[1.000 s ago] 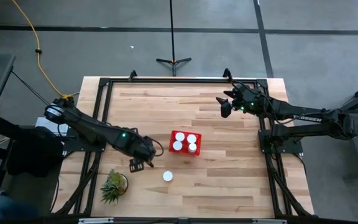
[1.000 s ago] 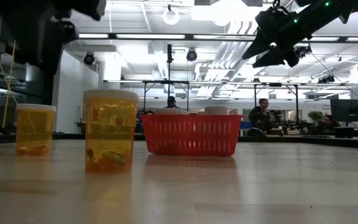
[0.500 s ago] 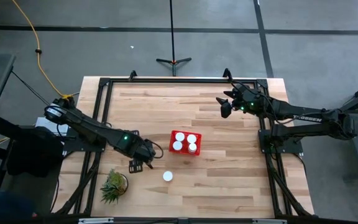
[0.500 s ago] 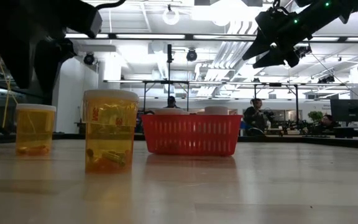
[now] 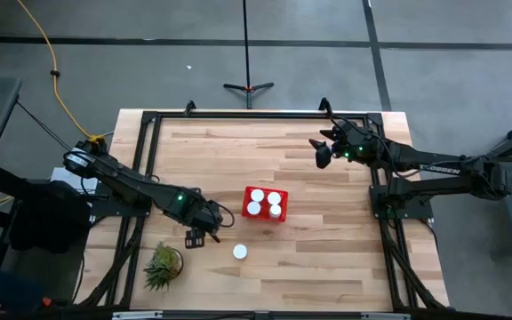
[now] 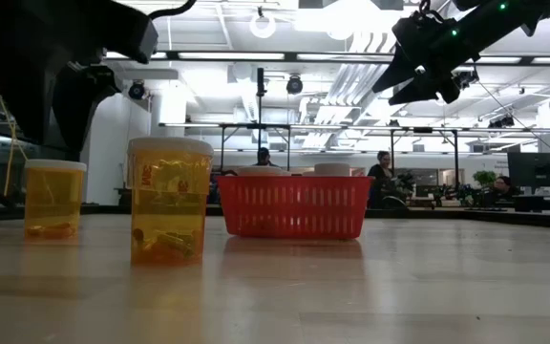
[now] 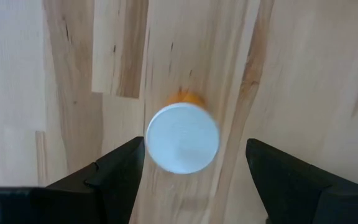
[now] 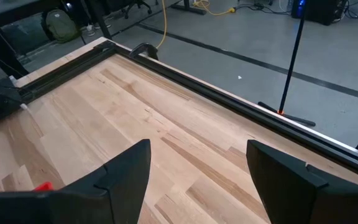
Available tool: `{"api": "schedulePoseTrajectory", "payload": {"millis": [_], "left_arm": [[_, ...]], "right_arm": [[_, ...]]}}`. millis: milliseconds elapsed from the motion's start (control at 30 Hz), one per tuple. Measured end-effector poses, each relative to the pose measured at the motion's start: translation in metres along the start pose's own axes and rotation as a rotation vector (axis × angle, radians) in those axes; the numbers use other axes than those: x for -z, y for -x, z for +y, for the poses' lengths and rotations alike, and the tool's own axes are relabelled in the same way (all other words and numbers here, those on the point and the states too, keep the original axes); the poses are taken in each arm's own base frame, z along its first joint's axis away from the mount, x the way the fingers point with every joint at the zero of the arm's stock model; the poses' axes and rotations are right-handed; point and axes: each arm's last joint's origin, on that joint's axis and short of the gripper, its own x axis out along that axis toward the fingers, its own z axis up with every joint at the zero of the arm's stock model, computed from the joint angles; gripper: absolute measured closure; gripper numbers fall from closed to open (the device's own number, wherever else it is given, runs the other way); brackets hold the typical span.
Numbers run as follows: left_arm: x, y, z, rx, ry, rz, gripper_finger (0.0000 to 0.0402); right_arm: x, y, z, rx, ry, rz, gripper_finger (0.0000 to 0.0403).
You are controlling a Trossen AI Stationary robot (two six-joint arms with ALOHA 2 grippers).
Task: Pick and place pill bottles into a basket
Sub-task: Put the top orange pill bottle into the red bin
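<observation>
The red basket (image 5: 265,204) stands near the table's middle with several white-capped pill bottles upright in it; it also shows in the low view (image 6: 294,205). One bottle (image 5: 240,252) stands upright on the table near the basket (image 6: 168,212). Another bottle (image 7: 182,138) stands upright under my left gripper (image 5: 199,233), which hides it in the high view; it shows in the low view (image 6: 53,199). My left gripper (image 7: 196,149) is open above it, a finger on either side of the cap, not touching. My right gripper (image 5: 321,153) is open and empty, raised over the far right of the table.
A small green spiky plant (image 5: 163,265) stands at the near left, close to my left gripper. Black frame rails (image 5: 256,114) run along the table's far edge and sides. Bare wood (image 5: 327,258) lies to the right of the basket. People move in the room behind (image 6: 382,177).
My left gripper has come down toward the bottle on the left, its dark body showing lower in the low view. The bottles and the basket have stayed where they were.
</observation>
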Motion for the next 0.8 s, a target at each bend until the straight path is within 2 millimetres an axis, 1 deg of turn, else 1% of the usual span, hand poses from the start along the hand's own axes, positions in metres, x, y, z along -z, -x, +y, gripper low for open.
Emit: {"api": "schedulePoseTrajectory", "payload": {"millis": [233,567,800], "left_arm": [[0.005,-0.009,0.002,-0.006,-0.003,0.025,0.0085],[0.006,-0.022,0.001,0.010,0.002,-0.018,0.0085],[0.011,-0.031,0.003,-0.001,0.000,-0.002,0.0085]], "right_arm": [[0.000,0.000,0.000,0.001,0.001,0.003,0.0147],[0.002,0.000,-0.001,0.007,0.007,0.017,0.0147],[0.002,0.000,-0.001,0.007,0.007,0.019,0.0147]]}}
